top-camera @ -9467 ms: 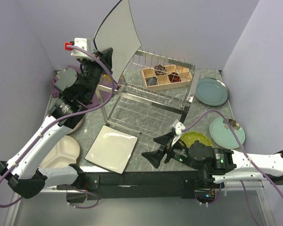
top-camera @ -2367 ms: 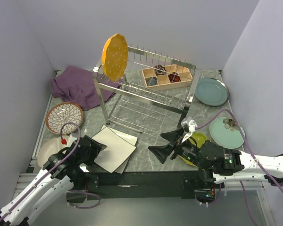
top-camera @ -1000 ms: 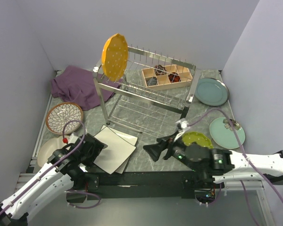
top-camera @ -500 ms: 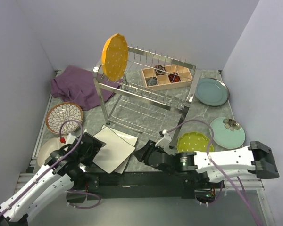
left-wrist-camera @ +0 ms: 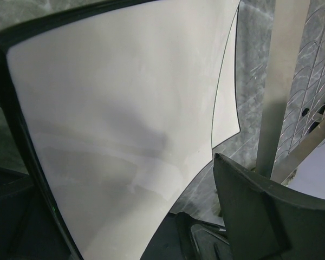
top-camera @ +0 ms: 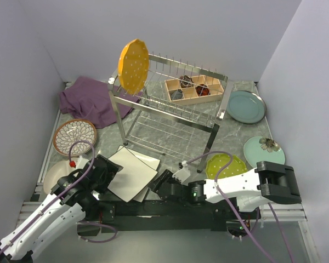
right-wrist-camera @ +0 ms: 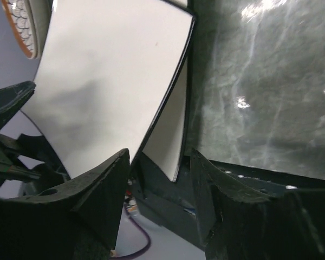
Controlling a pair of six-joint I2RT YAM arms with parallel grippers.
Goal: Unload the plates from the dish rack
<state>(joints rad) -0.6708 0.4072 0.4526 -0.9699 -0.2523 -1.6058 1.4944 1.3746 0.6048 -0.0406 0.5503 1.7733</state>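
Cream square plates [top-camera: 132, 174] lie stacked just ahead of the left gripper [top-camera: 109, 173], spread wide and empty, while the half-parted right gripper [top-camera: 160, 183] straddles their corner, seemingly to align them.

Overhead view: bright, even light, soft shadows, everything crisp. Left wrist view: the square plate [left-wrist-camera: 114, 108] bows with lens distortion, a grey shadow smudging its middle. Right wrist view: glare streaks across the marble table [right-wrist-camera: 260, 97], near claw fingers [right-wrist-camera: 92, 200] dark and soft.
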